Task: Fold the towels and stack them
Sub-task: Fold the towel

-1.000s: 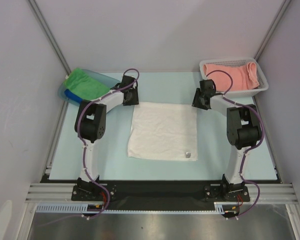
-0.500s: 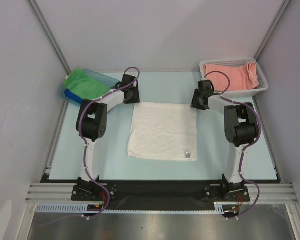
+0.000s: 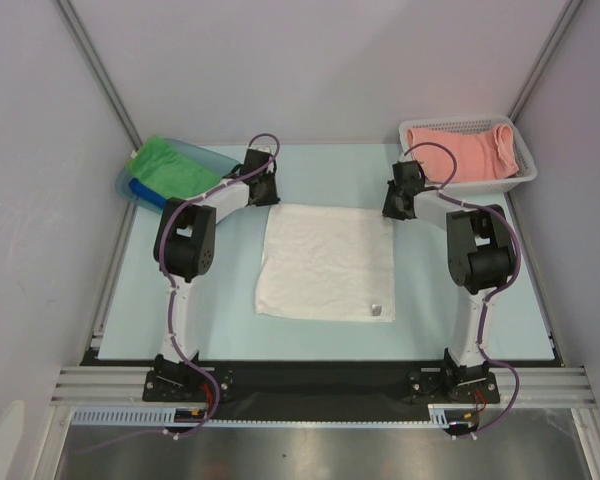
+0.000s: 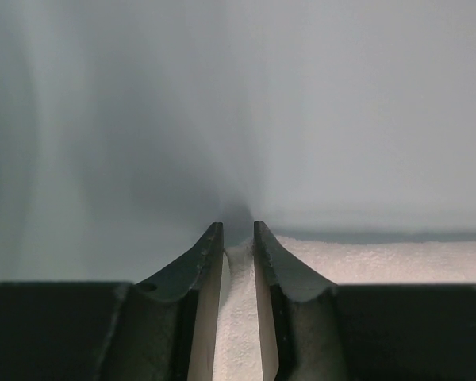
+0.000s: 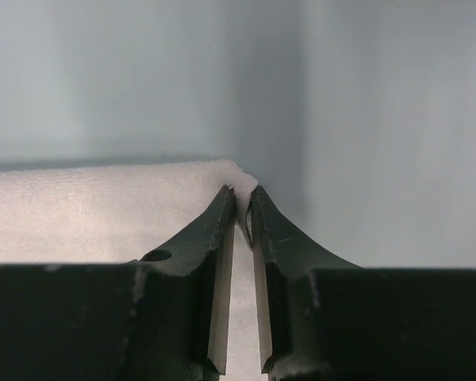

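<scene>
White terry spread flat, the white towel (image 3: 325, 262) lies mid-tabletop (image 3: 230, 330), its tag (image 3: 377, 309) near the near right corner. The left claw (image 4: 238, 230) is closing on its far left corner and the right claw (image 5: 243, 193) on its far right corner, with cloth between each pair of tips. A blue tray (image 3: 127, 186) at the tabletop's far left corner holds a green towel (image 3: 170, 168) over a mostly hidden blue towel (image 3: 145, 190). A white basket (image 3: 525, 172) at the far right corner holds a pink towel (image 3: 460, 150). From above, the claws cover both far corners; the wrist views beyond the cloth are blurred.
</scene>
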Controlling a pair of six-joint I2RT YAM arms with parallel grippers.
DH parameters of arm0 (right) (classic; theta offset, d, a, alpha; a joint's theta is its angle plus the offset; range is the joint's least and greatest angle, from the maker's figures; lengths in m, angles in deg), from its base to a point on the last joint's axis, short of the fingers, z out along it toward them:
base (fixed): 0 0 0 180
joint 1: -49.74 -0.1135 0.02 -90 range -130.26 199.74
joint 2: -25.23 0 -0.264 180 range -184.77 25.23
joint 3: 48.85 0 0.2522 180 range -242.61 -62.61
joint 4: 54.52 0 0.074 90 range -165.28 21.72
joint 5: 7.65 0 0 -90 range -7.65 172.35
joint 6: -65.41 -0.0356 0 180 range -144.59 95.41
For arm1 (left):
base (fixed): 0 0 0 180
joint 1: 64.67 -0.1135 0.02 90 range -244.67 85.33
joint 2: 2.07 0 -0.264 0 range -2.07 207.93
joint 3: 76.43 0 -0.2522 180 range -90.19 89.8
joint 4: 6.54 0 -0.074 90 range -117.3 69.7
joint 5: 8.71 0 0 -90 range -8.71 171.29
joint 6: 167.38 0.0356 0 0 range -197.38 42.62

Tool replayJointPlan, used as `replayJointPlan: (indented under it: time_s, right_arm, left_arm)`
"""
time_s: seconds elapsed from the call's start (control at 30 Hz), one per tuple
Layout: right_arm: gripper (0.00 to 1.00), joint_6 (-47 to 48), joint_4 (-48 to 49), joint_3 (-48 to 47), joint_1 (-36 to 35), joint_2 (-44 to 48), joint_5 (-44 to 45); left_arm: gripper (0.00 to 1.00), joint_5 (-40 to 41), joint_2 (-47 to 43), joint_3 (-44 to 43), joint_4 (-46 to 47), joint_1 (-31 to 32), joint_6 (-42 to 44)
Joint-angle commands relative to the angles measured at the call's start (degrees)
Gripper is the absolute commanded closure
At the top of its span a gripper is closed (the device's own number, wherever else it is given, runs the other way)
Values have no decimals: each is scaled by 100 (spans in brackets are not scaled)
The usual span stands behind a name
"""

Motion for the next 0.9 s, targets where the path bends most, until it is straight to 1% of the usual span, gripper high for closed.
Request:
replayJointPlan:
  time_s: [0.0,0.17,0.37,0.4,0.47,0.6,0.63,0.67,0.7,0.73,0.77,0.8,0.87]
  right_arm:
    - [82,77,26,-218,-27,71,96]
    - [86,94,26,-236,8,106,69]
    - [94,85,0,-288,61,150,60]
    - [94,85,0,-297,61,159,60]
    - [94,94,8,-289,78,203,69]
    - [95,103,17,-297,104,264,69]
    - [95,103,17,-297,113,273,61]
    - [95,103,17,-297,122,291,60]
    - [95,103,17,-297,122,291,52]
    - [95,94,17,-306,122,291,43]
    - [95,103,17,-306,122,282,52]
    - [95,103,17,-297,131,273,69]
    - [95,112,26,-289,131,256,69]
  left_arm:
    - [73,-291,2,212,-98,28,-104]
    - [74,-326,-139,221,17,28,-87]
    - [90,-186,-297,177,78,19,-95]
    - [94,-168,-315,168,87,19,-104]
    - [99,-133,-394,159,122,11,-104]
    - [100,-97,-543,194,210,2,-96]
    - [99,-97,-578,203,280,2,-78]
    - [88,-97,-640,203,281,2,-43]
    - [80,-106,-684,238,307,2,-52]
    - [75,68,-754,290,350,2,-52]
    - [68,78,-824,361,412,2,-43]
    - [63,105,-964,413,465,2,-43]
    - [60,140,-1044,475,413,2,-52]
